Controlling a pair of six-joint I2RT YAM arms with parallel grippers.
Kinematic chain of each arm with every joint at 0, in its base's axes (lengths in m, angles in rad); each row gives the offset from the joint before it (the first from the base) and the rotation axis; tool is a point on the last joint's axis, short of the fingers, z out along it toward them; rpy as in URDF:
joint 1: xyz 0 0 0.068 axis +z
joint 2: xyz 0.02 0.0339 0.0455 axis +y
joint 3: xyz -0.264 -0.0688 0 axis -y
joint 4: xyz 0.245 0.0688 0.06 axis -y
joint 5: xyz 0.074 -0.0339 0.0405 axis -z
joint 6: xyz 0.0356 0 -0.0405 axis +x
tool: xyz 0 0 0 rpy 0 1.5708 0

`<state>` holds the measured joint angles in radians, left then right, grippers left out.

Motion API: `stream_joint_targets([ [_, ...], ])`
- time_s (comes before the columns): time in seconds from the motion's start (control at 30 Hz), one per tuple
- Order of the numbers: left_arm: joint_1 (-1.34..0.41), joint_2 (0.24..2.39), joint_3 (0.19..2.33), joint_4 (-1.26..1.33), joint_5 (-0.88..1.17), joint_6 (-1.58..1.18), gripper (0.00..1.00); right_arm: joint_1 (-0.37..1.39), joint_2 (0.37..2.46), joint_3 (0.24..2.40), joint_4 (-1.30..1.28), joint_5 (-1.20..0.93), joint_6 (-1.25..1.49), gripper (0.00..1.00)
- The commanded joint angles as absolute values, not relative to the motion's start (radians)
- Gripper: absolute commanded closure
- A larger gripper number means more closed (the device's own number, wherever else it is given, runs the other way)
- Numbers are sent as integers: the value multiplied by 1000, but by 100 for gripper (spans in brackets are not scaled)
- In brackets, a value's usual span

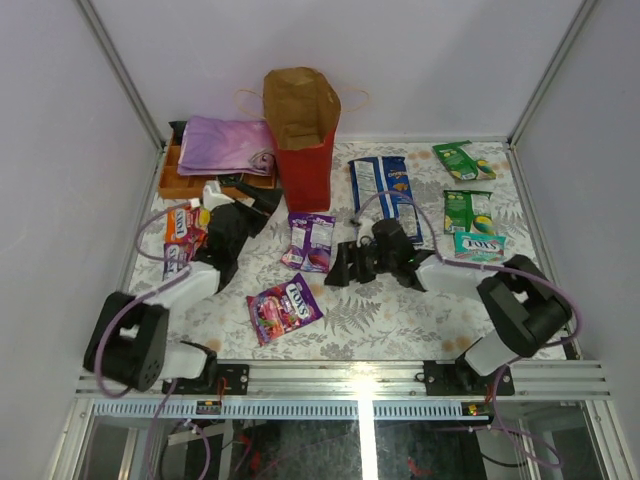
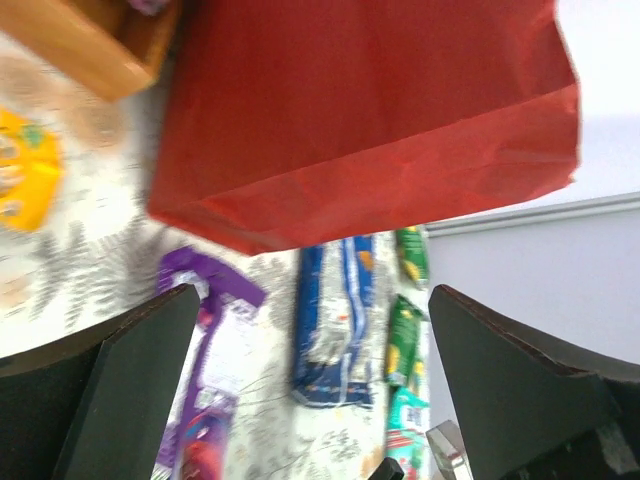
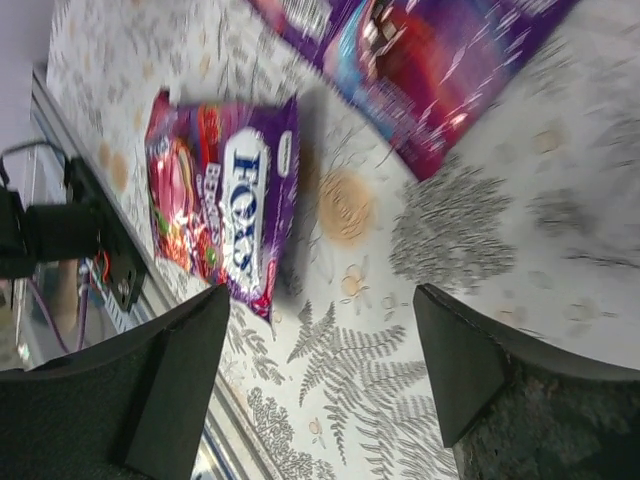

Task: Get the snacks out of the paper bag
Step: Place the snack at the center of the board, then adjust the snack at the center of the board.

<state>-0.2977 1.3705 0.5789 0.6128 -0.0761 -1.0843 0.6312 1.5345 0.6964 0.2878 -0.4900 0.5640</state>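
The red paper bag (image 1: 303,140) stands upright at the back, its mouth open; it fills the top of the left wrist view (image 2: 370,110). My left gripper (image 1: 250,197) (image 2: 312,300) is open and empty, just left of the bag's base. Snacks lie on the table: a blue chip bag (image 1: 385,190) (image 2: 335,320), green packets (image 1: 468,210), a teal one (image 1: 478,245), a purple packet (image 1: 312,240) (image 3: 430,60), a magenta Fox's packet (image 1: 285,307) (image 3: 225,190) and yellow-orange packs (image 1: 183,225). My right gripper (image 1: 340,266) (image 3: 320,295) hangs open over bare tablecloth just right of the two purple packets.
A wooden box (image 1: 185,180) with a pink-purple cloth (image 1: 225,145) sits at the back left, next to the bag. White walls close off the table's sides and back. The metal rail (image 1: 350,380) runs along the near edge.
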Motion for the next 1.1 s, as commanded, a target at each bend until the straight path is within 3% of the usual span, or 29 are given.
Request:
stream_joint_targets([
  [0.0,-299,1225,522,202,-221,-910,0,734,1620,728,331,-571,555,19],
  [0.13,-305,1059,398,85,-201,-895,0,795,1703,798,266,-584,504,19],
  [0.23,-314,997,353,14,-176,-885,0,809,1763,837,225,-594,483,29],
  [0.37,-329,991,311,-17,-150,-878,0,818,1815,852,238,-619,491,48],
  [0.63,-406,1032,267,7,-152,-915,0,822,1804,845,212,-626,486,100],
  [1.07,-589,1046,217,14,-172,-1038,0,745,1669,851,-5,-543,371,100],
])
